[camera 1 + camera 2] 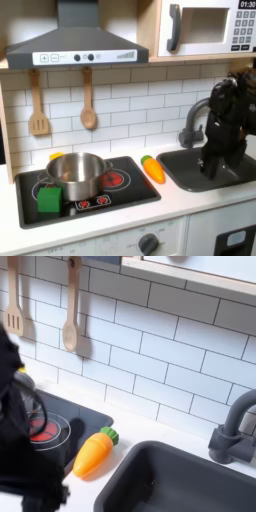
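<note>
As read from the first exterior view's left: a spatula (38, 106) and a wooden spoon (88, 100) hung on the tiled wall, above a black stove (130, 188) set into the table (175, 205). On the stove, a green block (49, 199) at the front left corner, just beside a steel pot (78, 175); behind the pot, a small yellow piece (55, 156), too hidden to identify. Further right, a toy carrot (153, 168) lying on the table between stove and sink (182, 168), green end toward the wall, touching neither. The same carrot (92, 453) clear in the second exterior view, at the sink's (180, 481) near rim.

At the right of the first exterior view, the black arm hanging high over the sink basin in front of the faucet (192, 112), tool (212, 170) pointed down and nearest the basin floor. Impossible to tell whether wide or narrow, dark against dark; nothing seen in its grip.

Judged a hover over the basin, well apart from the carrot. Called for in any move toward the carrot: a sideways carry to the first exterior view's left, and care around the faucet.
</note>
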Tool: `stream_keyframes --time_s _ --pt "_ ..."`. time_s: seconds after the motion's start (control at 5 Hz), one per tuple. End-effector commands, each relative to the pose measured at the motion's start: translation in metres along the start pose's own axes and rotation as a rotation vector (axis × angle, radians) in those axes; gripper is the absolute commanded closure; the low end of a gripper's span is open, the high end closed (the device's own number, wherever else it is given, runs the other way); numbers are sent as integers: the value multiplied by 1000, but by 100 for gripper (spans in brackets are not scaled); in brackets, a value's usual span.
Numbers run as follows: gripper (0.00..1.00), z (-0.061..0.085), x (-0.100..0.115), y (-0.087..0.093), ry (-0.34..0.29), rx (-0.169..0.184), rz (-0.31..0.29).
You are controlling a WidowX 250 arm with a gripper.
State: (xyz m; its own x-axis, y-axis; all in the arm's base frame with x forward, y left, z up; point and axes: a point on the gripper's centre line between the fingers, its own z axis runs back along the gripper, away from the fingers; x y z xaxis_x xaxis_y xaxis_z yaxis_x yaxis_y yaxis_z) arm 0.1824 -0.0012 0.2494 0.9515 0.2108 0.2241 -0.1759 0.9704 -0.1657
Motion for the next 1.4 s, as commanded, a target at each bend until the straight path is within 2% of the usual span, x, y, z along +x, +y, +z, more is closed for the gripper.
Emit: stream_keyframes --time_s 0.0,0.2,0.4,0.8,1.2 --pt "0 17 31 8 -136 50 46" --pt "0 27 36 19 -178 101 57" --pt "0 29 43 26 -200 125 83" --pt "0 30 72 35 -236 73 215" --pt "0 31 97 38 -294 49 245"
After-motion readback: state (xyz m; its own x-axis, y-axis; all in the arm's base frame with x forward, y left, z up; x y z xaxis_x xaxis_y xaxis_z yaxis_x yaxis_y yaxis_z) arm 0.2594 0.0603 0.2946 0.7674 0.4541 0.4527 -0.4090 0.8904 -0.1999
